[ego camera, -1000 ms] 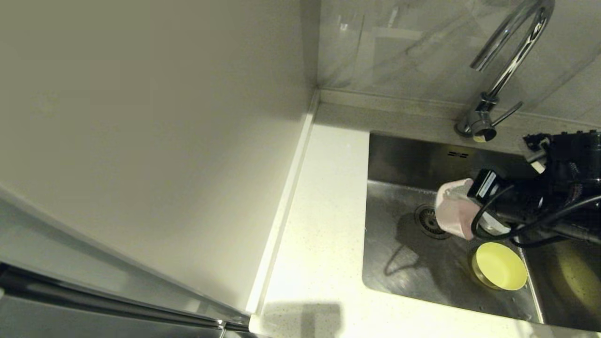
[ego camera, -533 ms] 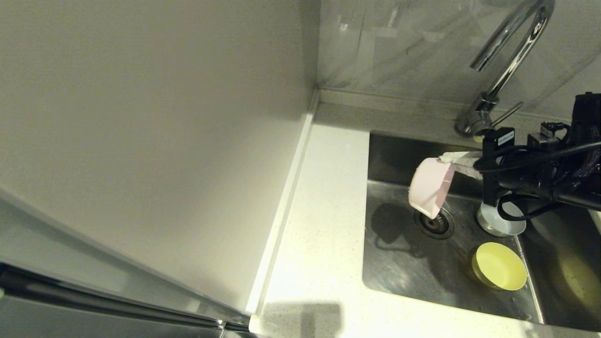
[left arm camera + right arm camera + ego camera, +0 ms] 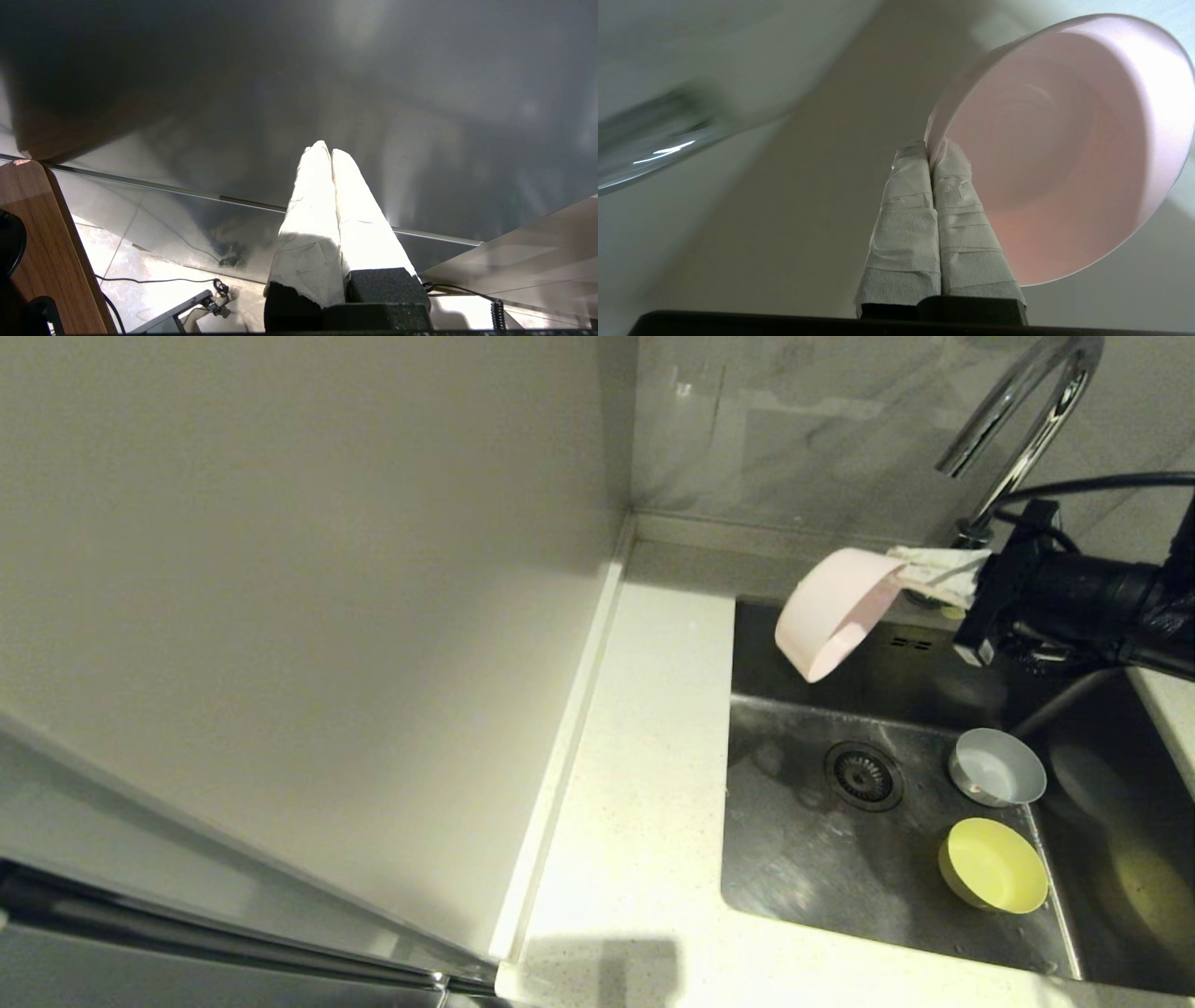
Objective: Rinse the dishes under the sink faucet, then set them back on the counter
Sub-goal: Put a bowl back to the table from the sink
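Observation:
My right gripper (image 3: pixel 904 567) is shut on the rim of the pale pink bowl (image 3: pixel 829 614), holding it tilted in the air over the sink's (image 3: pixel 803 868) back left corner, below the chrome faucet spout (image 3: pixel 1013 406). The right wrist view shows the pink bowl (image 3: pixel 1073 149) pinched by its rim between the taped fingers (image 3: pixel 906 219) of that gripper (image 3: pixel 930 150). The light grey bowl (image 3: pixel 996 766) and the yellow-green bowl (image 3: pixel 993 864) stand in the basin to the right of the drain (image 3: pixel 863 775). My left gripper (image 3: pixel 326 151) is shut with nothing in it, seen only in its wrist view.
The white speckled counter (image 3: pixel 635 784) runs left of the sink, with a raised edge strip (image 3: pixel 560 756) against the off-white wall panel (image 3: pixel 280 569). A marbled wall (image 3: pixel 794 429) stands behind the faucet. My right arm (image 3: pixel 1083 597) reaches in from the right over the basin.
My right gripper has lifted the pink bowl from low over the drain up and to the back left, uncovering the grey bowl. The other two bowls have stayed put.

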Controlling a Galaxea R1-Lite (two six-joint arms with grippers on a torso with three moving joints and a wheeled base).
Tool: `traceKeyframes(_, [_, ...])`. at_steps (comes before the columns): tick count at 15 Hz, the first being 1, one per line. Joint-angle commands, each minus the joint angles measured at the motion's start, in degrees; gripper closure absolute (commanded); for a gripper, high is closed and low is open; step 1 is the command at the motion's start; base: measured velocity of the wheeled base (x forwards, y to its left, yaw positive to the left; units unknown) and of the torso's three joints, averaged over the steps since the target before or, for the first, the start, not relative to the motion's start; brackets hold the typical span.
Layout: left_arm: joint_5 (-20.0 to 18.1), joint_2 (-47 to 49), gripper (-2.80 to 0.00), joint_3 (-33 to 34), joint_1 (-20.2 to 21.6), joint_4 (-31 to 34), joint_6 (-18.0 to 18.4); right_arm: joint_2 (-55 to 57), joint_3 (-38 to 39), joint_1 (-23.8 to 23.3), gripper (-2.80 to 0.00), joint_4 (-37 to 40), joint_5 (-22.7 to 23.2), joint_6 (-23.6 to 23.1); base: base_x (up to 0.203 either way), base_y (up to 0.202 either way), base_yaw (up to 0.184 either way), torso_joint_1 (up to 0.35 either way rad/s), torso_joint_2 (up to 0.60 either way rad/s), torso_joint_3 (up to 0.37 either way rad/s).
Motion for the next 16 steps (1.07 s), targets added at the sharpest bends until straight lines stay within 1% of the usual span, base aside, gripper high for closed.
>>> traceKeyframes(1, [0.0, 0.0, 0.0, 0.2, 0.0, 0.0, 0.0, 1.0, -1.2, -1.9, 0.0, -14.5, 1.7, 15.1, 0.0, 0.0, 0.0, 0.0, 0.0, 0.0])
traceKeyframes(2, [0.0, 0.0, 0.0, 0.2, 0.0, 0.0, 0.0, 1.3, -1.2, -3.3, 0.0, -21.4, 2.0, 20.9, 0.0, 0.0, 0.0, 0.0, 0.0, 0.0])
traceKeyframes(4, [0.0, 0.0, 0.0, 0.2, 0.0, 0.0, 0.0, 2.4, -1.1, -5.9, 0.0, -35.9, 2.2, 30.1, 0.0, 0.0, 0.0, 0.0, 0.0, 0.0])
traceKeyframes(5, [0.0, 0.0, 0.0, 0.2, 0.0, 0.0, 0.0, 3.2, -1.0, -7.7, 0.0, -38.5, 2.4, 32.1, 0.0, 0.0, 0.0, 0.0, 0.0, 0.0])
traceKeyframes(7, [0.0, 0.0, 0.0, 0.2, 0.0, 0.0, 0.0, 4.4, 2.3, -9.2, 0.0, -39.3, 4.8, 32.4, 0.0, 0.0, 0.0, 0.0, 0.0, 0.0])
traceKeyframes(8, [0.0, 0.0, 0.0, 0.2, 0.0, 0.0, 0.0, 4.7, 4.9, -9.9, 0.0, -40.2, 7.3, 31.6, 0.0, 0.0, 0.0, 0.0, 0.0, 0.0])
traceKeyframes(9, [0.0, 0.0, 0.0, 0.2, 0.0, 0.0, 0.0, 4.9, 7.9, -10.5, 0.0, -42.5, 10.0, 30.4, 0.0, 0.0, 0.0, 0.0, 0.0, 0.0])
traceKeyframes(10, [0.0, 0.0, 0.0, 0.2, 0.0, 0.0, 0.0, 5.1, 10.3, -11.0, 0.0, -46.5, 12.7, 29.4, 0.0, 0.0, 0.0, 0.0, 0.0, 0.0])
traceKeyframes(11, [0.0, 0.0, 0.0, 0.2, 0.0, 0.0, 0.0, 5.3, 10.8, -12.1, 0.0, -49.2, 14.1, 29.2, 0.0, 0.0, 0.0, 0.0, 0.0, 0.0])
traceKeyframes(12, [0.0, 0.0, 0.0, 0.2, 0.0, 0.0, 0.0, 5.4, 9.7, -12.9, 0.0, -50.6, 14.4, 29.6, 0.0, 0.0, 0.0, 0.0, 0.0, 0.0])
traceKeyframes(15, [0.0, 0.0, 0.0, 0.2, 0.0, 0.0, 0.0, 5.7, 2.5, -14.9, 0.0, -51.9, 14.1, 33.2, 0.0, 0.0, 0.0, 0.0, 0.0, 0.0])
traceKeyframes(16, [0.0, 0.0, 0.0, 0.2, 0.0, 0.0, 0.0, 5.8, 2.1, -15.5, 0.0, -52.1, 14.7, 34.0, 0.0, 0.0, 0.0, 0.0, 0.0, 0.0])
